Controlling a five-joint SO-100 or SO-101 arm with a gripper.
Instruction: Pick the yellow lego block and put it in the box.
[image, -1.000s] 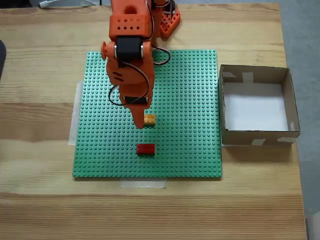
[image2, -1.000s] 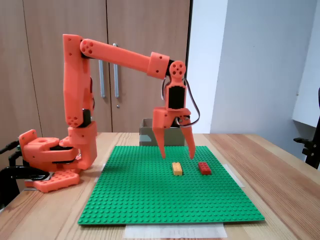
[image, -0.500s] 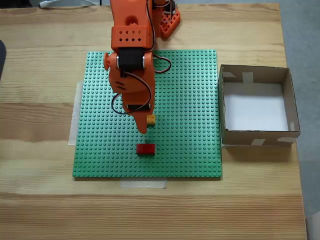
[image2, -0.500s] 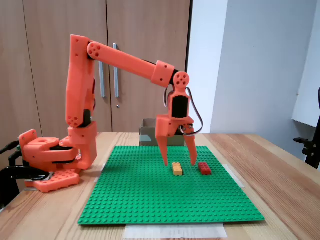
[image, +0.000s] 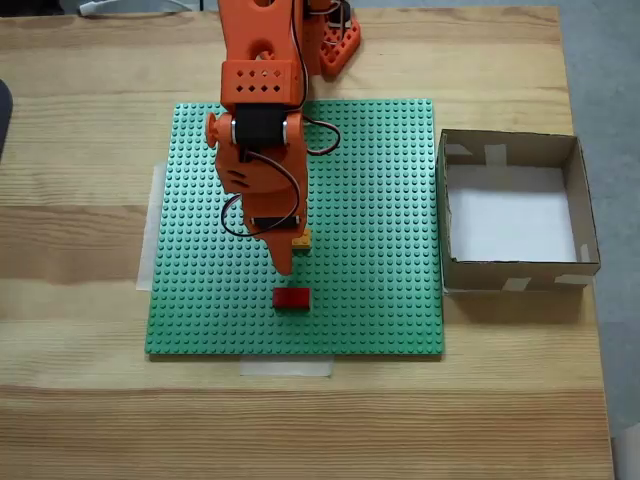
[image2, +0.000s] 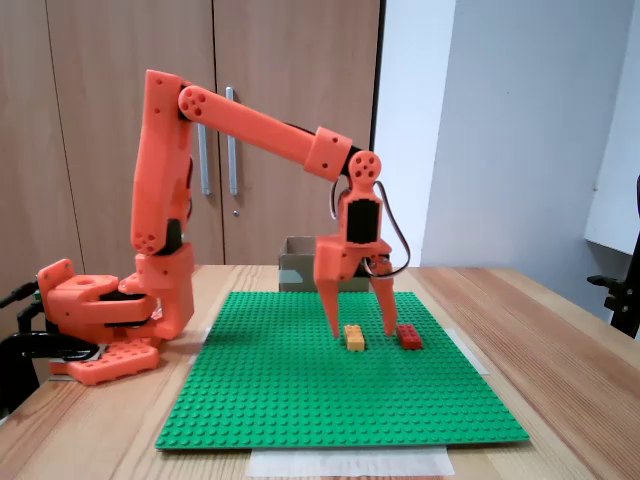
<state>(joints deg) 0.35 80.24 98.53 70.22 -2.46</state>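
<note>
2 bricks sit close together under the spread, empty tool (image2: 361, 329); the yellow lego block (image2: 354, 337) lies between its fingertips on the green baseplate (image2: 300, 400), the red brick (image2: 408, 336) just beside 1 finger; closing off-centre could nudge it or skew the grip, far from the box (image: 515, 210).

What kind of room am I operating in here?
Probably an office or lab: a wooden table, wooden cabinet doors behind the arm, and a green lego baseplate taped down as a test area.
</note>
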